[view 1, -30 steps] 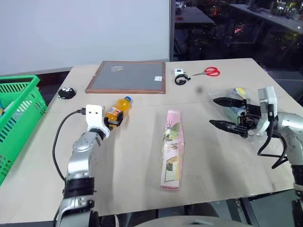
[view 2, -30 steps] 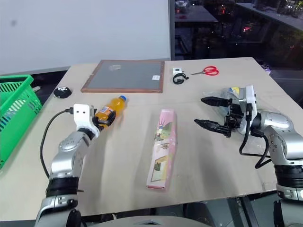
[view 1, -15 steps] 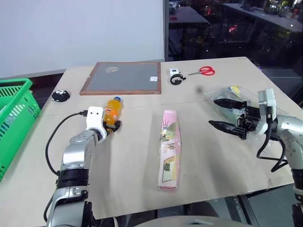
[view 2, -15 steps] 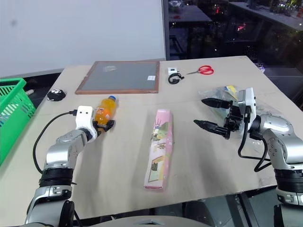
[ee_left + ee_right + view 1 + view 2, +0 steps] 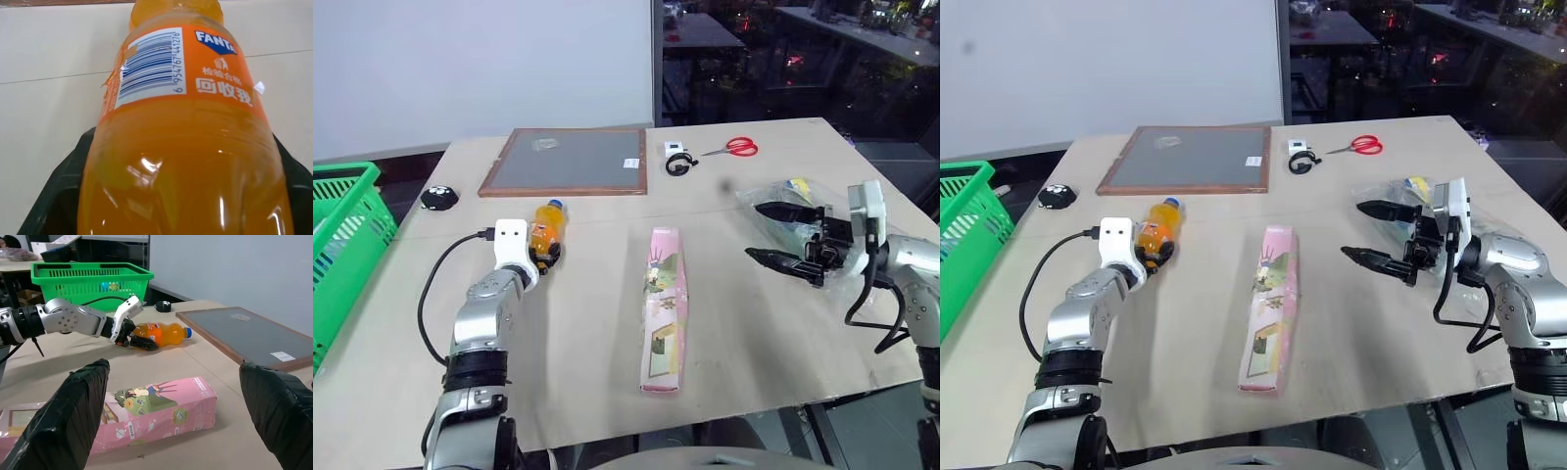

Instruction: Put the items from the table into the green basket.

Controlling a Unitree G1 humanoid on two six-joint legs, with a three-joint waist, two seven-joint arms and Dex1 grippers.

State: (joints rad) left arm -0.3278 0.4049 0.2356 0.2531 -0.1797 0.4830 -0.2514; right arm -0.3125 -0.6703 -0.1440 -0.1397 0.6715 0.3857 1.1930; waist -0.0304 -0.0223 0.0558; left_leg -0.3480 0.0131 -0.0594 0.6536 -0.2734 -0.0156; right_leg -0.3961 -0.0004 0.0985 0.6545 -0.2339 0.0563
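Left gripper (image 5: pixel 546 257) is straddling the base of the small orange-drink bottle with blue cap (image 5: pixel 547 223), fingers either side; can't tell if clamped. Bottle is lying on the light beige table (image 5: pixel 578 323), green lattice basket (image 5: pixel 337 245) at its 9 o'clock, long flat pink box (image 5: pixel 664 308) at 4 o'clock. Right gripper (image 5: pixel 777 235) is hovering wide apart beside the clear plastic bag (image 5: pixel 793 201).

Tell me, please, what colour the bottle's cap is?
Blue; the cap of the bottle shows best in the right wrist view.

Red-handled scissors (image 5: pixel 740 148), a wood-framed grey board (image 5: pixel 570 162) and a small black puck (image 5: pixel 438 198) lie apart.
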